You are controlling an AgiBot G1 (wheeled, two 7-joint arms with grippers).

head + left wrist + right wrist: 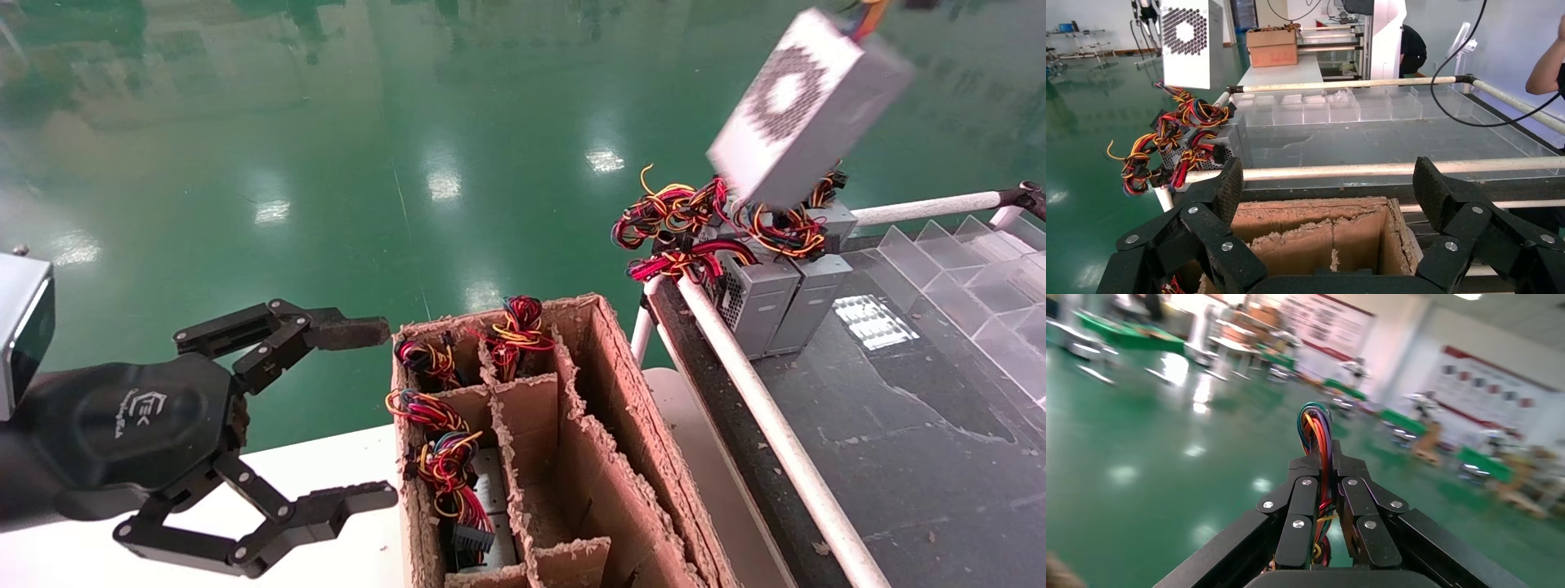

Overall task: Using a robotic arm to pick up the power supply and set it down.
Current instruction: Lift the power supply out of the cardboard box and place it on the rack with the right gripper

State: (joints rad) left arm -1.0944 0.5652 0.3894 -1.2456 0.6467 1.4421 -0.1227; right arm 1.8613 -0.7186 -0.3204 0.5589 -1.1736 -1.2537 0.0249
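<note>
Power supply (805,106) hangs tilted, long axis diagonal, wire end up, vent side facing cam. Right gripper (1326,462) pinches its wires (1318,432). Left gripper (364,412) parked, spread.

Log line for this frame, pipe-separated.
right gripper: shut on wires | power supply: hanging above conveyor | left gripper: open beside box

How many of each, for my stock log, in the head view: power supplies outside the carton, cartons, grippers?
Grey metal power supplies: at least 4, one aloft, at least three on the black table
Partitioned brown cardboard carton: 1
Black left gripper: 1
Total: at least 6
</note>
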